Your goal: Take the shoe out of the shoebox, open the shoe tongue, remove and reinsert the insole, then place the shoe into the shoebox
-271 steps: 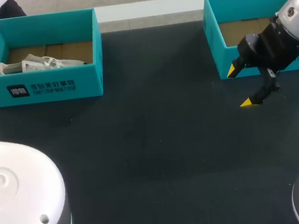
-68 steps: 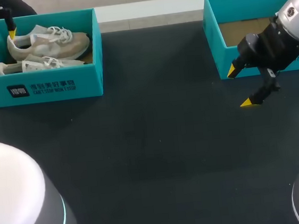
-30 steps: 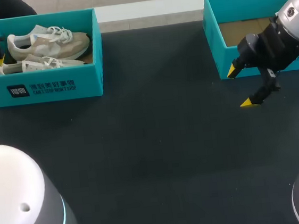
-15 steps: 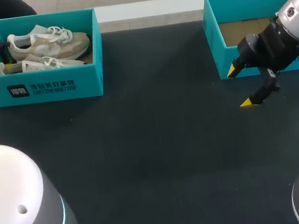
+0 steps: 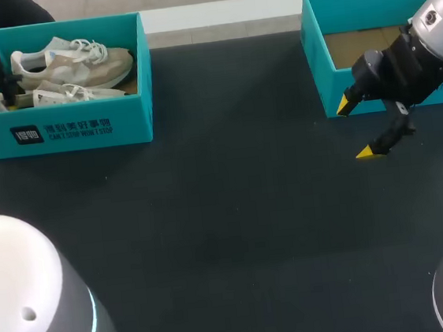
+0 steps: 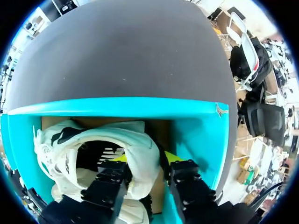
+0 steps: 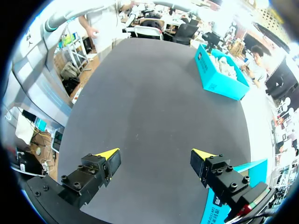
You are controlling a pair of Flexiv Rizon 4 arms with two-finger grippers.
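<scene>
While the left gripper (image 6: 145,159) straddles the heel of the white lace-up sneaker (image 6: 105,136) inside the teal cardboard shoebox (image 6: 198,133) (closure indeterminate), the step is extraction; next: secure, lift. Right gripper (image 7: 156,161) spread, empty.

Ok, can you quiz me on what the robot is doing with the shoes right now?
1. How many shoes lie in the left shoebox?
2. True or false: the right tool holds a shoe.
3. Where is the left tool? A. in the left shoebox, at one shoe's heel. B. high in the air, far from any box. C. next to the right tool.
Key: 1. Two. 2. False: it is open and empty. 3. A.
</scene>
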